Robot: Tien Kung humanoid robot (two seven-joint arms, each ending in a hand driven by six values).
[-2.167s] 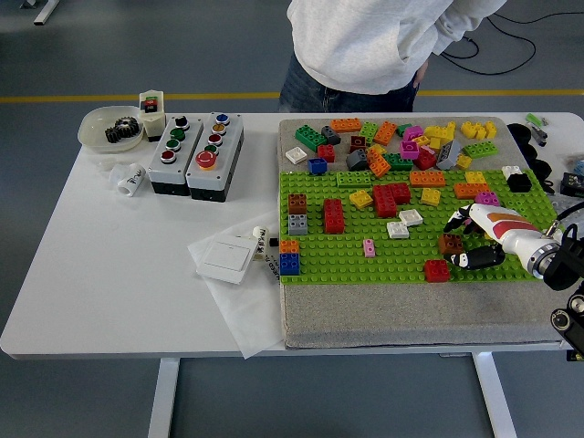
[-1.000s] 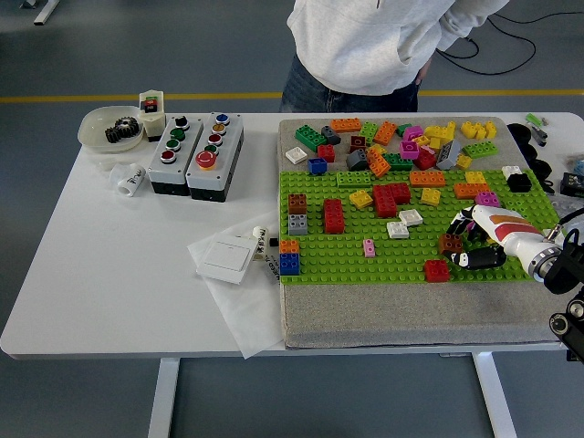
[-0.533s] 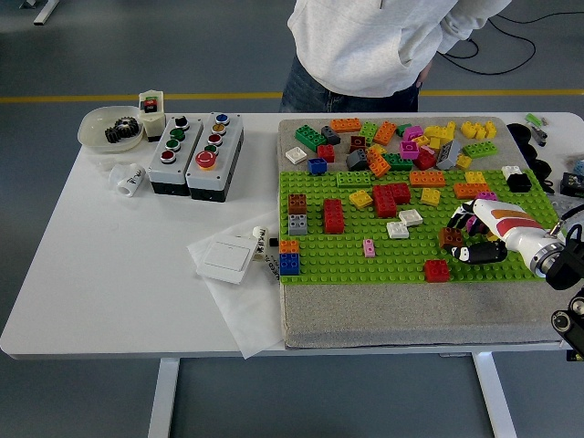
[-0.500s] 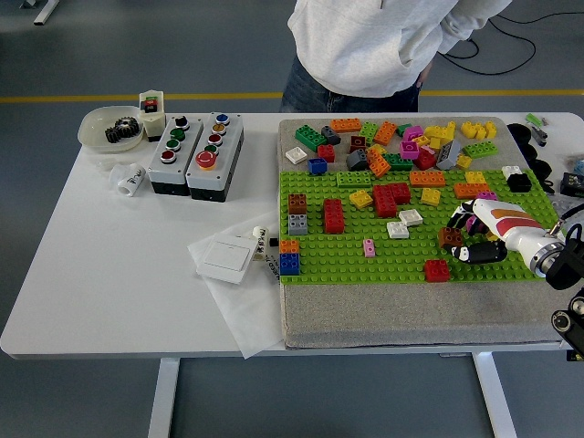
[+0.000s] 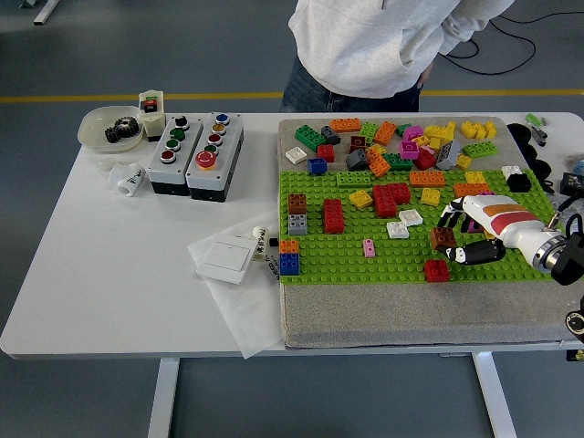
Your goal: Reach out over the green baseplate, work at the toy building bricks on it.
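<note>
The green baseplate point(image 5: 347, 246) lies on a grey mat at the table's right half, with several bricks stuck on it. My right hand point(image 5: 459, 237) reaches in from the right edge, low over the plate's right part. Its fingers point(image 5: 453, 217) curl over a small brown brick point(image 5: 443, 239) from behind, and the black thumb point(image 5: 474, 254) sits just right of and below it. A red brick point(image 5: 436, 270) stands directly in front of the brown one. My left arm does not show.
Loose bricks point(image 5: 401, 141) are piled on the mat behind the plate. Two button boxes point(image 5: 196, 153), a bowl of gears point(image 5: 111, 129), a white switch plate point(image 5: 226, 259) on paper lie to the left. A person in a grey hoodie point(image 5: 374, 41) stands at the far side.
My right hand has drifted a little up and to the left over the plate, and the brown brick has shifted slightly with it.
</note>
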